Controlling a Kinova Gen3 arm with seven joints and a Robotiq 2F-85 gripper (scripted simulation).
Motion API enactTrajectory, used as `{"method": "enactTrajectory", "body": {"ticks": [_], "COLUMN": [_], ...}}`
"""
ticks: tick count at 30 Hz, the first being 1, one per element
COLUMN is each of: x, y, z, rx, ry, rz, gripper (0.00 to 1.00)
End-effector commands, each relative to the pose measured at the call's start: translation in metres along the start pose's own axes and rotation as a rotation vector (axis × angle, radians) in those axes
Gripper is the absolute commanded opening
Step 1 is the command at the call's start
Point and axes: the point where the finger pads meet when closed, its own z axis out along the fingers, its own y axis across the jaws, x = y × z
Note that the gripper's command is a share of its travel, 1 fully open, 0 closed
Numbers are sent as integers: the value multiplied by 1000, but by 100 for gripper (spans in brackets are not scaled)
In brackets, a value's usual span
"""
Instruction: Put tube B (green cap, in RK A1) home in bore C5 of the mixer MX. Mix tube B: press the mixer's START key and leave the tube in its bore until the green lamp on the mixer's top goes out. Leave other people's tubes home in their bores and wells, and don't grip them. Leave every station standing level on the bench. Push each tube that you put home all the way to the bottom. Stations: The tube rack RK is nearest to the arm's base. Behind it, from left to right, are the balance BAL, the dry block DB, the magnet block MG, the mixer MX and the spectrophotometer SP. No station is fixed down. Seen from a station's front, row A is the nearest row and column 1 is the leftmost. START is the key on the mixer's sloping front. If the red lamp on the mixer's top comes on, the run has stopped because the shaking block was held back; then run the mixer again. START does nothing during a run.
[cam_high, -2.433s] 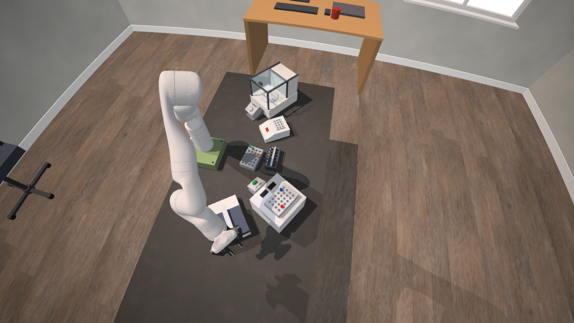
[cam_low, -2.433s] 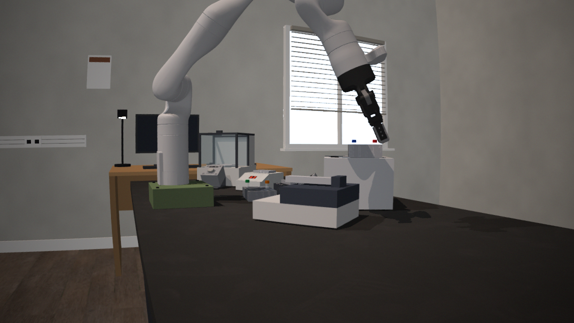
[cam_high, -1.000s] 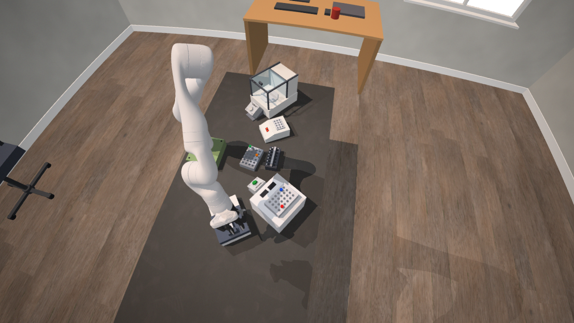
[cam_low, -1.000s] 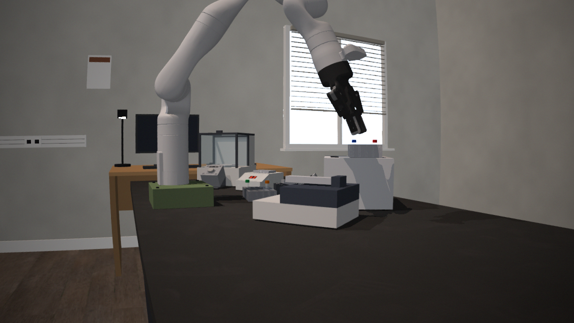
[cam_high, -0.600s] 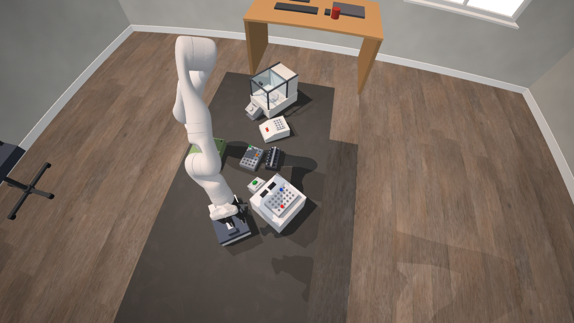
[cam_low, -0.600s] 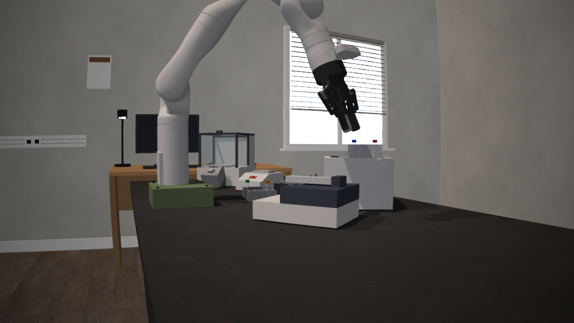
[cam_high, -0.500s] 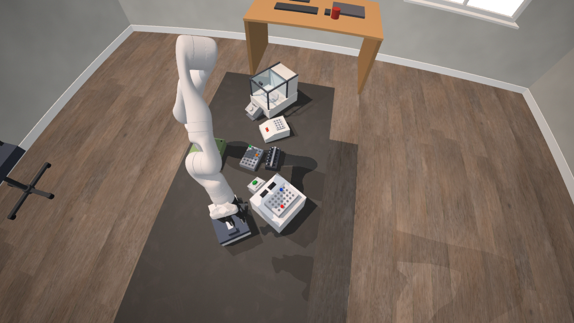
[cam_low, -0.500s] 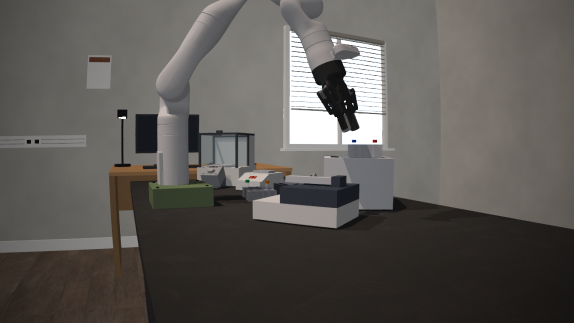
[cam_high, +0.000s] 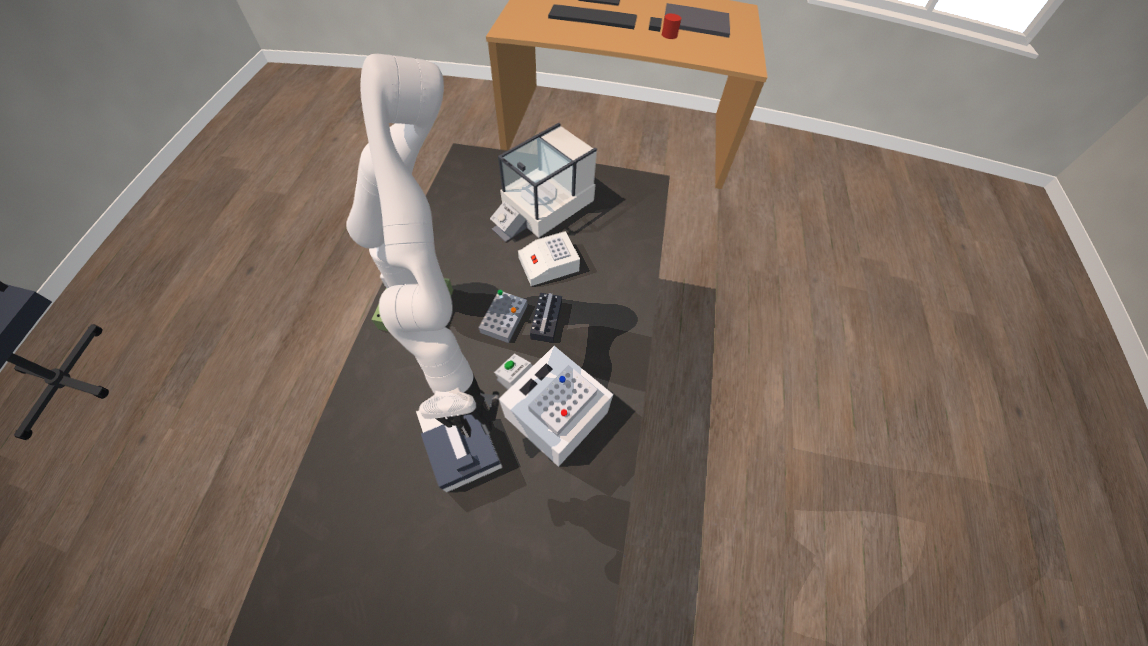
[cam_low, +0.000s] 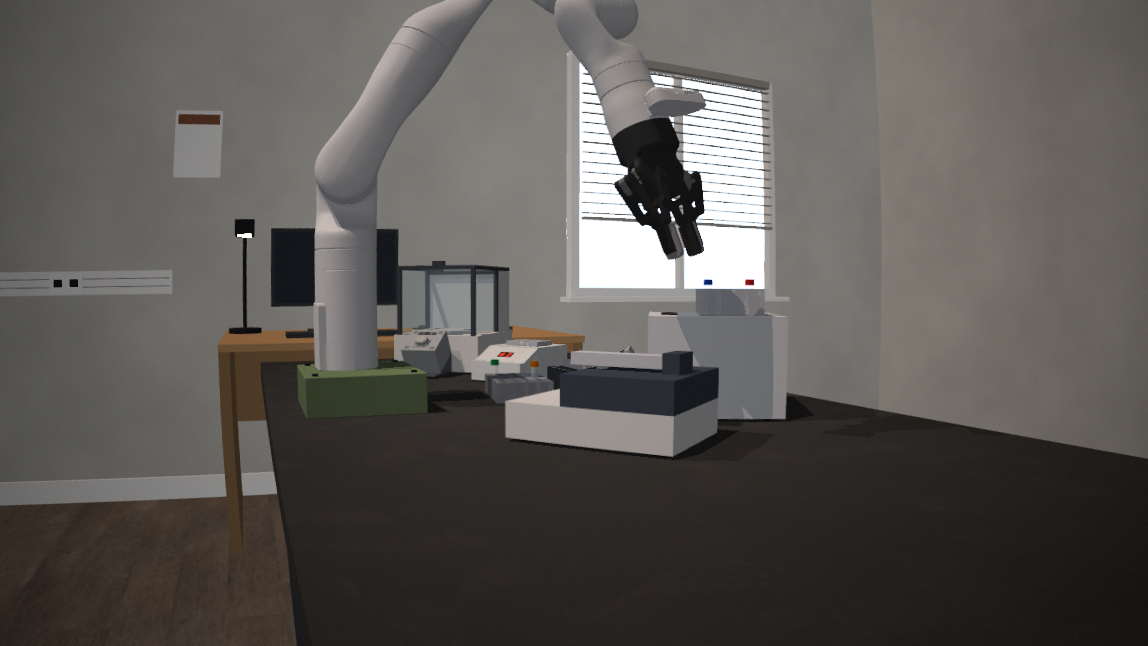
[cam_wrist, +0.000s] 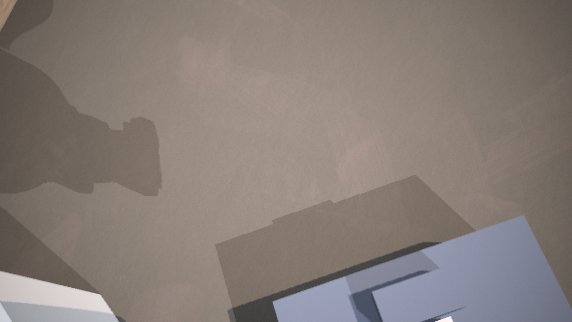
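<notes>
Near to far across the exterior view. Right of centre, SP (cam_high: 481, 466) (cam_low: 618, 433) (cam_wrist: 500, 265), level on the bench (cam_high: 417, 562) (cam_low: 610, 546) (cam_wrist: 280, 110), and also along the lower right of the wrist view. High above, in the upper right, gripper (cam_high: 465, 429) (cam_low: 684, 252), tilted downward, fingers partway apart with a narrow gap, holding nothing. Behind SP, mixer (cam_high: 521, 421) (cam_low: 754, 361) (cam_wrist: 55, 290), upright, with blue cap (cam_high: 561, 379) (cam_low: 708, 282) and red cap (cam_high: 563, 412) (cam_low: 749, 282) on top; START (cam_high: 509, 364) on a slope, left of the body in the top view. At the middle, rack (cam_high: 491, 327) (cam_low: 513, 389), holding tube B (cam_high: 500, 292) (cam_low: 494, 362) upright at a corner, plus orange cap (cam_high: 512, 310) (cam_low: 534, 363). Just beside, magnet block (cam_high: 546, 315) (cam_low: 559, 372). Farther back, dry block (cam_high: 549, 269) (cam_low: 491, 367), then balance (cam_high: 565, 207) (cam_low: 469, 355). At the back left, desk (cam_high: 626, 44) (cam_low: 232, 340).

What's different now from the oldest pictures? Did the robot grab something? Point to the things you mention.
The hand (cam_high: 459, 426) (cam_low: 683, 253) swung back toward the green base (cam_high: 378, 319) (cam_low: 361, 393), went a little higher and turned around. It didn't grab anything or let anything go. The green cap (cam_high: 500, 292) (cam_low: 494, 362), blue cap (cam_high: 561, 379) (cam_low: 707, 282) and red cap (cam_high: 563, 412) (cam_low: 749, 282) all stayed where they were.
</notes>
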Motion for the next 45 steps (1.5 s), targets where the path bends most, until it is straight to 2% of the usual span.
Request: {"method": "enactTrajectory", "body": {"ticks": [1,45], "x": [-2,-70], "y": [-1,-18], "z": [-2,-44], "rx": [-5,-88], "ry": [1,-20], "rz": [15,406], "gripper": [42,42]}}
